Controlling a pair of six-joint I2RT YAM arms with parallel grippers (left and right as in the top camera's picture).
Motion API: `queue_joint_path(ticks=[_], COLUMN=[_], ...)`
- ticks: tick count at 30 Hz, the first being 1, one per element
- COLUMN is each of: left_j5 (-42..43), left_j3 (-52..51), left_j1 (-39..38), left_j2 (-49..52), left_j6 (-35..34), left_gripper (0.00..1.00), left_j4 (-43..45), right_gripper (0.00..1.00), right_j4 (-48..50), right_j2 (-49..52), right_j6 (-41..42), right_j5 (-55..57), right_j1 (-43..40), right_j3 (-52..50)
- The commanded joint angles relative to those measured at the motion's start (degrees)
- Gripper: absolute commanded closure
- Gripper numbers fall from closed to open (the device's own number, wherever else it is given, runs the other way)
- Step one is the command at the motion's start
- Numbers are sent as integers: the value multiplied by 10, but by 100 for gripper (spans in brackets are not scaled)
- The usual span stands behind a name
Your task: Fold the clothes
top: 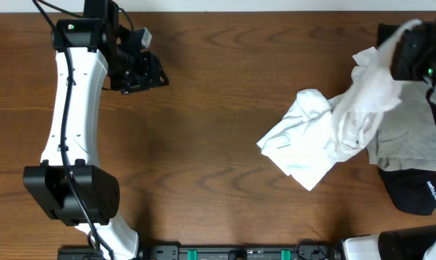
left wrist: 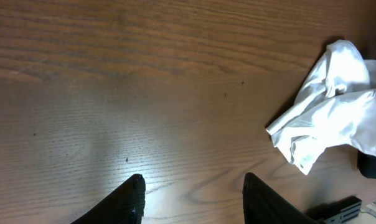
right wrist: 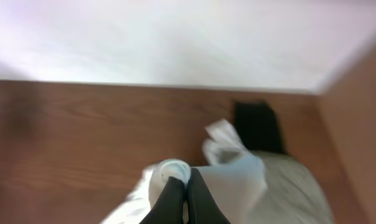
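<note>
No fold is made yet: right gripper [right wrist: 187,179] pinches the crumpled thin white T-shirt [top: 315,137] (left gripper [left wrist: 193,182] gapes, empty).

**user1:** Quick headcount on the cloth pile?

**user2:** Three garments, tbh: one white T-shirt [top: 326,133], one grey-beige piece [top: 413,137], one black piece [top: 409,191]. Can't tell about a second black one at the far edge.

**user1:** And the hardware?

**user2:** Two arms: left arm [top: 70,108] and right arm [top: 391,245]. One gripper each, so two: left gripper [left wrist: 194,186], right gripper [right wrist: 187,183]. Two fingers apiece. One table [top: 218,108].
</note>
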Motion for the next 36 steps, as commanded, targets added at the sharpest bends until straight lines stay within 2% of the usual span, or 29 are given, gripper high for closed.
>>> queue_joint_path(ticks=[1, 6, 10, 16, 19, 24, 33, 36], left_j5=[-3, -3, -3, 12, 42, 44, 45, 95], left_j3=[4, 4, 4, 4, 4, 4, 4, 4], left_j1=[1, 1, 0, -21, -48, -108, -214, -233], left_j2=[-2, -2, -2, -2, -2, -3, -3, -3], left_j6=[10, 10, 10, 10, 25, 28, 5, 1], left_gripper=[49, 49, 49, 49, 49, 48, 40, 39], left_j4=[0, -9, -11, -12, -9, 8, 101, 134], right_gripper=[99, 99, 99, 99, 99, 99, 99, 99], right_j4=[47, 139, 176, 218, 256, 292, 309, 302], right_j2=[1, 12, 47, 92, 94, 83, 47, 40], right_j6=[-40, 38, 88, 115, 115, 132, 167, 171], right_j5=[-162, -145, -102, -158, -177, -176, -173, -145], right_j1=[10, 19, 19, 20, 20, 19, 19, 18], right_j3=[3, 3, 3, 3, 3, 4, 4, 4])
